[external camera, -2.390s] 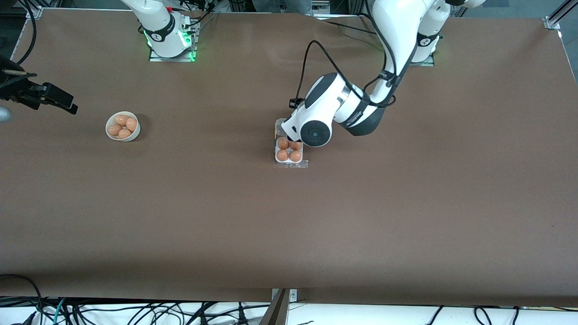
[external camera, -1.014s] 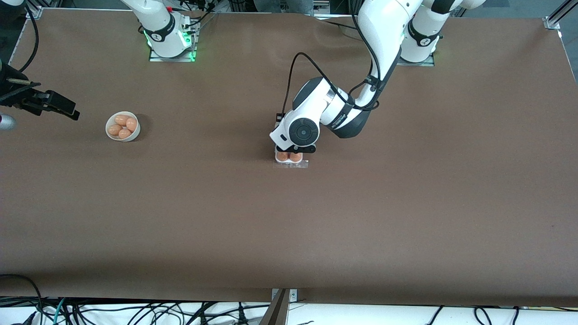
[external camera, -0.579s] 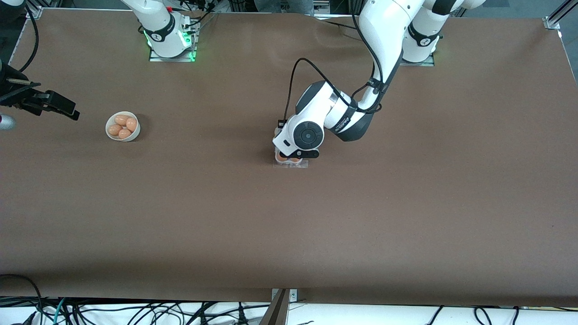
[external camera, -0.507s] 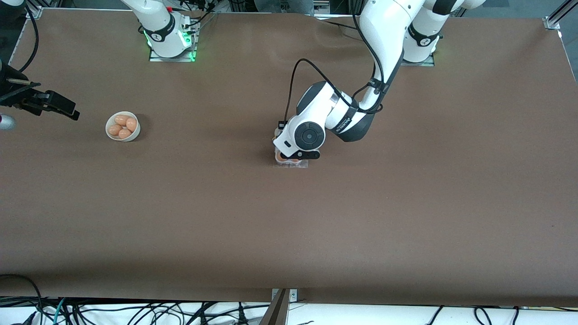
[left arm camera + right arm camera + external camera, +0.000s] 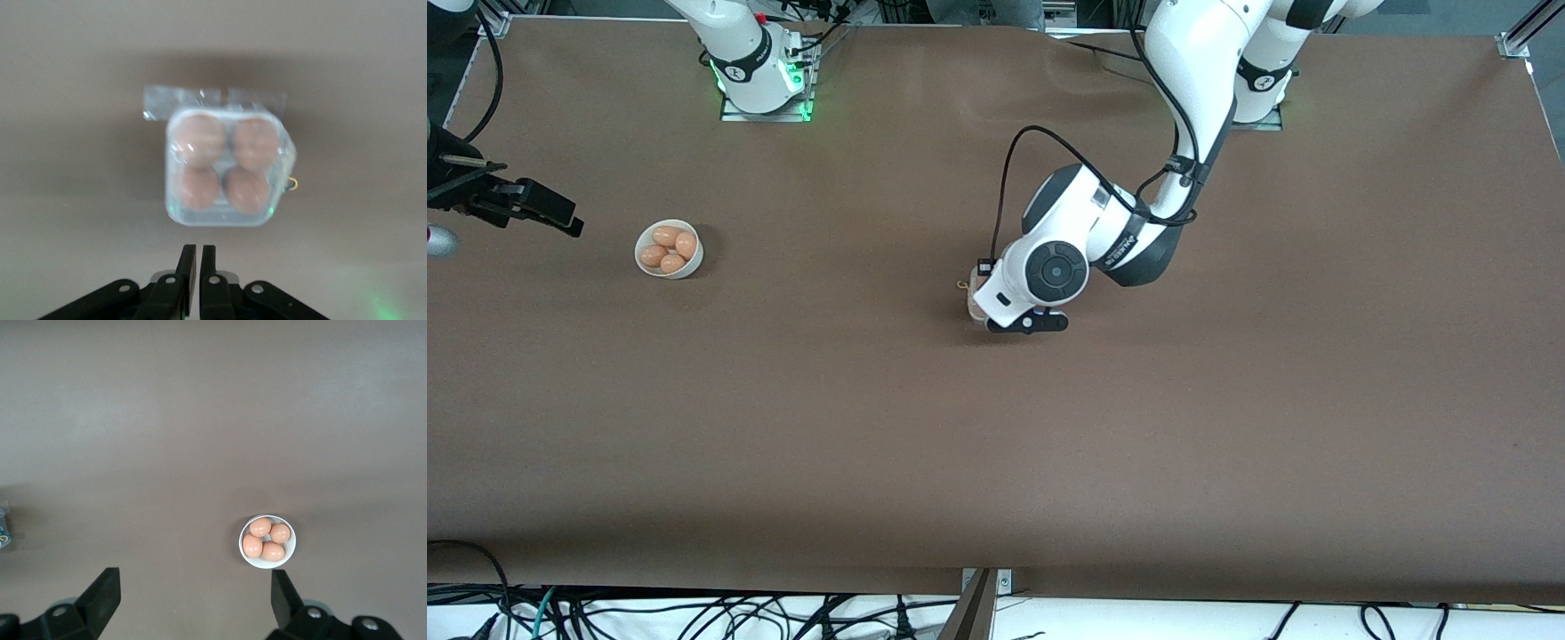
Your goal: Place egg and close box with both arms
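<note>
The box [image 5: 223, 170] is a clear case holding four orange-brown eggs [image 5: 200, 137]. Its transparent lid lies down over them. In the front view only a sliver of the box [image 5: 970, 299] shows under the left arm's wrist. My left gripper [image 5: 199, 252] is shut and empty, just off the box's edge that is farther from the front camera; in the front view my left gripper [image 5: 1030, 323] is low over that edge. My right gripper [image 5: 193, 593] is open and empty, waiting over the right arm's end of the table [image 5: 534, 203].
A round white bowl [image 5: 669, 249] with several more eggs stands toward the right arm's end of the table; it also shows in the right wrist view [image 5: 267, 542]. A black cable [image 5: 1009, 178] loops above the left wrist. The table top is brown.
My left gripper has swept over the box toward the front camera. The lid, upright before, now lies down over the eggs. The right arm has barely moved.
</note>
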{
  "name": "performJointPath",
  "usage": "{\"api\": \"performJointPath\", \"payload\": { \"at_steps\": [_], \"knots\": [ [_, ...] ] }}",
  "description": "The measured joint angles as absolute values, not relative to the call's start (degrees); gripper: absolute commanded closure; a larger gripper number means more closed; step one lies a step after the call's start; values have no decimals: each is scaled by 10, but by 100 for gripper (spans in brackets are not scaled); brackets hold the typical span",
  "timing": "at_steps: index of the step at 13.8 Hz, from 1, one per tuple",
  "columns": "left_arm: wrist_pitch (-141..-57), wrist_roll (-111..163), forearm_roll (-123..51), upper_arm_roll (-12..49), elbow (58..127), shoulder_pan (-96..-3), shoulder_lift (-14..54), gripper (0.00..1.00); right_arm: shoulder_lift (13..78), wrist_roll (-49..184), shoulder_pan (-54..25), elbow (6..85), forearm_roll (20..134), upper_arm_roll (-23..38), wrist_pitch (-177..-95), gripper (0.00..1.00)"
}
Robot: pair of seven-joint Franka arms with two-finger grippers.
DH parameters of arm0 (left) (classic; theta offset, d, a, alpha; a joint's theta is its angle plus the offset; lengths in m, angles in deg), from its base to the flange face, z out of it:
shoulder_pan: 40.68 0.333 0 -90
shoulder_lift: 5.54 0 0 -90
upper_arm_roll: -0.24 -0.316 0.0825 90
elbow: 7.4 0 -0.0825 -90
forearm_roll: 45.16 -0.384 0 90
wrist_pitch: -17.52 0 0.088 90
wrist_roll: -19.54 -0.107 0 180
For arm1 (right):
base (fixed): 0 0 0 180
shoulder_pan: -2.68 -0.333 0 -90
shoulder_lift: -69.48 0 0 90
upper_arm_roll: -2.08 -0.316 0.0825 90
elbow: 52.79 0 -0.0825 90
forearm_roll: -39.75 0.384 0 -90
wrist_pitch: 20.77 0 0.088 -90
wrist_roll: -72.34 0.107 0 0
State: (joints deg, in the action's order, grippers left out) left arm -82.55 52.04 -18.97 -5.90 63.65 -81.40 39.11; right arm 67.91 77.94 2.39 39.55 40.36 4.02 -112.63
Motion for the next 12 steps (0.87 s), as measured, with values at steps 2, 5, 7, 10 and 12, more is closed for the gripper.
{"api": "performJointPath", "payload": {
  "at_steps": [2,5,7,10,12],
  "knots": [
    [-798,520,-199,-101,625,-811,387,20,679,779,24,395,404,40,-1126,0],
    [-743,487,-301,-156,604,-803,352,4,679,779,24,395,404,40,-1126,0],
    [-724,458,-381,-168,598,-791,308,2,679,779,24,395,403,40,-1126,0],
    [-714,419,-407,-174,598,-738,259,0,679,779,24,395,403,40,-1126,0],
    [-714,397,-407,-175,599,-701,255,0,679,779,24,395,403,40,-1126,0]
  ]
}}
